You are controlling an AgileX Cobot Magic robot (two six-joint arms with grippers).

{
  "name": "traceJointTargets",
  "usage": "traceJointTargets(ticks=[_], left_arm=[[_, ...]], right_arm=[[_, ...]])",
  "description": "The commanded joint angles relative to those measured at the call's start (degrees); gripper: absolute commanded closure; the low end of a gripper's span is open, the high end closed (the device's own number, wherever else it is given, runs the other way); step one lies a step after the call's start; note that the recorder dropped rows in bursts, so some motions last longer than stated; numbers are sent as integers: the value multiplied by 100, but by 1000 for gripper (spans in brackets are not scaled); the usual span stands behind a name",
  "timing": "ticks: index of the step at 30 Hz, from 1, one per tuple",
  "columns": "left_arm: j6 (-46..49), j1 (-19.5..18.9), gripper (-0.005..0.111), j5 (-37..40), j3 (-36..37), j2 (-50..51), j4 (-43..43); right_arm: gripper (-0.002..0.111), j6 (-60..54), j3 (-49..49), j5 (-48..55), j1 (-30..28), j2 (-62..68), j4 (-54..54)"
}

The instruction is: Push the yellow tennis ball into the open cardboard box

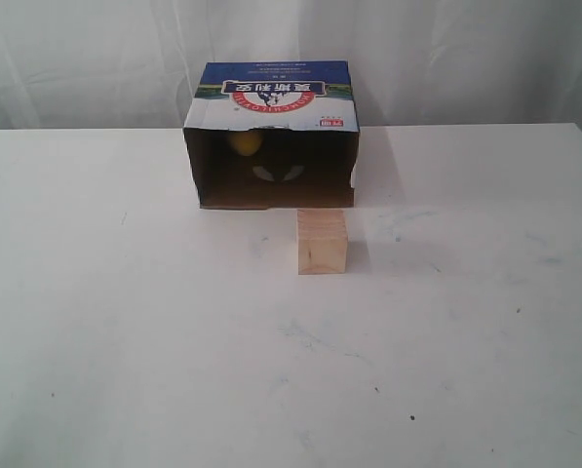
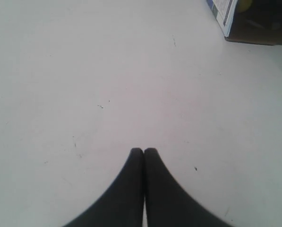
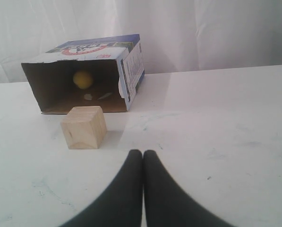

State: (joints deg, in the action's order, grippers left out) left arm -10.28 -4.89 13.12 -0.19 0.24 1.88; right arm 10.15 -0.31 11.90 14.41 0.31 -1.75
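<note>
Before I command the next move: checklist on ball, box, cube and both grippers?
1. Small fuzzy yellow tennis ball inside the large brown open cardboard box: ok, it sits deep in the dark interior.
2. Box mouth unblocked: not ok, the pale wooden cube stands right before its right part.
3. Cube apart from the box edge: cannot tell.
4. Left gripper empty: ok, shut on nothing above the white table, box at the view's corner.
5. Right gripper empty: ok, shut on nothing, short of the cube.
</note>
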Motion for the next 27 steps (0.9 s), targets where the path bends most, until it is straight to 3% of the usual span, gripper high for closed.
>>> traceJointTargets(ticks=[1, 27], left_arm=[[5, -67, 107, -19, 19, -24, 29], [5, -67, 107, -19, 19, -24, 29]], right_arm=[[108, 28, 31, -35, -17, -31, -19], [108, 145, 31, -35, -17, -31, -19]])
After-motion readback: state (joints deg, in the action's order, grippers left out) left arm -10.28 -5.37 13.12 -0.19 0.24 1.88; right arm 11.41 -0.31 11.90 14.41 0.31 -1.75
